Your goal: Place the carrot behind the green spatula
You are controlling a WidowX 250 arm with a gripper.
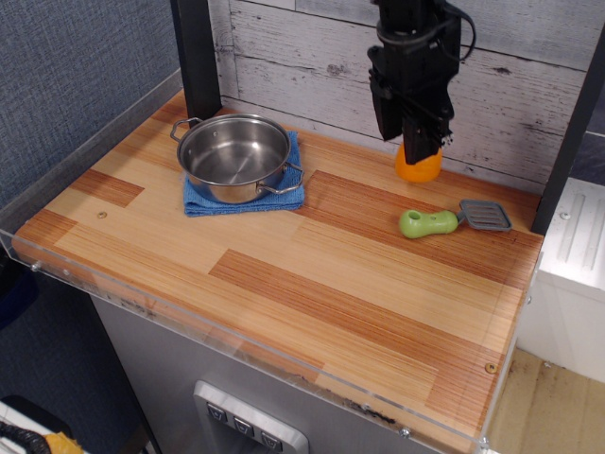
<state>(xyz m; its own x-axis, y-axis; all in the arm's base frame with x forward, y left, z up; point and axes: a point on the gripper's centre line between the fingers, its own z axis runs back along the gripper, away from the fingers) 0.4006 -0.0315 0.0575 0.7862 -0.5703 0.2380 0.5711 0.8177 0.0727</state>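
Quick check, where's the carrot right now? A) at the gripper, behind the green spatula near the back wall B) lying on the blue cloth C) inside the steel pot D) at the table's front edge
A: the carrot sits under the gripper, toward the wall from the green spatula.

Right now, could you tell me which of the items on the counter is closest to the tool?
The carrot, held in the tool by the back wall; the green spatula lies in front, the steel pot far left.

Polished steel pot (234,156) on a blue woven cloth (244,197); striped wood-grain tabletop (284,274); weathered whitewashed plank wall (302,57) at 12 o'clock; smooth plastic carrot (419,166) and green spatula (441,221).
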